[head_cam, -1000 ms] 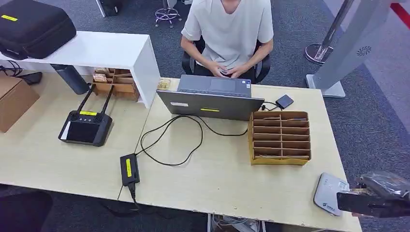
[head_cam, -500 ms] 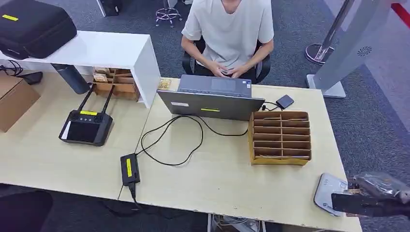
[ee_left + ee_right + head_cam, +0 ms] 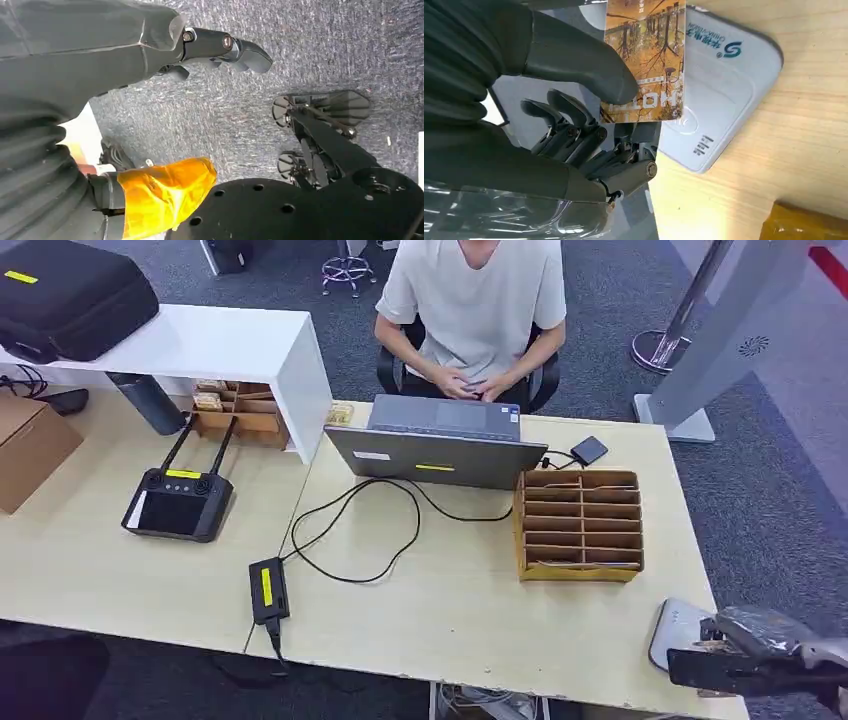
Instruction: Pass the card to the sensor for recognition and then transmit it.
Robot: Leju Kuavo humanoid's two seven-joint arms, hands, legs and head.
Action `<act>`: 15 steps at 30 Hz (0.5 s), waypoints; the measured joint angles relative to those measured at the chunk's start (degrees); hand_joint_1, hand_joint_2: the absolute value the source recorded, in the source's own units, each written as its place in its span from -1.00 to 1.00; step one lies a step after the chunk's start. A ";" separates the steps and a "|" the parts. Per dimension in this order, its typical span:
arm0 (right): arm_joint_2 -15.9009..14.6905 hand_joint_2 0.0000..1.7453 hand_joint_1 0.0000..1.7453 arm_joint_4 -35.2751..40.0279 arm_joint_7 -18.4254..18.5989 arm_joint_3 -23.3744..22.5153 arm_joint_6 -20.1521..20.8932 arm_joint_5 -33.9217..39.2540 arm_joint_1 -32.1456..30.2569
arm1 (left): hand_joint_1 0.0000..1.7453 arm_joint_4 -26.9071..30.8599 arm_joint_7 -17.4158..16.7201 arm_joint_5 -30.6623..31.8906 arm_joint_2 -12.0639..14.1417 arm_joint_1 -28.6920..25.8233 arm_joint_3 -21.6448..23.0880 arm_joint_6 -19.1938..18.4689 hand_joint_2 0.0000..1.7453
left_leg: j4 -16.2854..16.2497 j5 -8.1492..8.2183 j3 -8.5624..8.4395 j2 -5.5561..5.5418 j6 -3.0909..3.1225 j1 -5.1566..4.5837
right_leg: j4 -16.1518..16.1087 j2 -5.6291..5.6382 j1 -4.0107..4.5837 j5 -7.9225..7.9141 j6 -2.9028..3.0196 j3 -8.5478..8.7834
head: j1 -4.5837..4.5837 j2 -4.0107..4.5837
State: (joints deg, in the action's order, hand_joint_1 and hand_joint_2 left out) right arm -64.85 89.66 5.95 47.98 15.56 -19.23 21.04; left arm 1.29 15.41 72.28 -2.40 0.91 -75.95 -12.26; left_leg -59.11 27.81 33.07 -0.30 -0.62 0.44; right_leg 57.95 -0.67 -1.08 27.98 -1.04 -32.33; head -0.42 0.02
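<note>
Hanging beside the robot's body above grey carpet, the left hand (image 3: 220, 50) holds nothing, its dark fingers loosely curled but apart. Across the pale wooden surface (image 3: 450, 610), a brown cardboard slotted organiser (image 3: 579, 525) stands near the right edge. At the near right corner, the right hand (image 3: 589, 110) pinches an orange picture-printed card (image 3: 646, 60) between thumb and fingers, just over the white rounded card sensor (image 3: 724, 95).

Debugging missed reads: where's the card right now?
The orange picture-printed card is pinched in the right robot hand, over the white rounded card sensor at the pale wooden desk's near right corner.
</note>
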 joint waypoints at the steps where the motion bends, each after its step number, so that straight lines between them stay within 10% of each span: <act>1: 0.17 1.00 1.00 -0.07 0.09 -0.20 0.02 0.00 -0.14 | -1.00 0.00 -0.07 0.11 0.00 -0.04 -0.04 0.20 1.00 | 0.00 0.00 0.00 0.02 0.00 0.00 | 0.00 0.02 0.00 0.00 0.00 0.00 | 0.00 0.00; 15: 0.22 1.00 1.00 -0.83 0.09 -1.55 0.20 0.52 -1.78 | -1.00 0.00 -0.26 0.59 0.44 -0.36 -0.31 0.22 1.00 | 0.00 0.00 -0.01 0.04 0.00 0.00 | 0.00 0.04 0.00 0.00 0.00 0.00 | 0.00 0.00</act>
State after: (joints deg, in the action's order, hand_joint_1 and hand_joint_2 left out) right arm -64.63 88.83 6.03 46.42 15.76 -18.71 19.26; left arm 1.29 15.15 72.87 -1.97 0.56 -76.26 -12.04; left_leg -59.11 27.81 33.06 -0.26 -0.62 0.45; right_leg 57.95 -0.63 -1.08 27.97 -1.04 -32.33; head -0.42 0.02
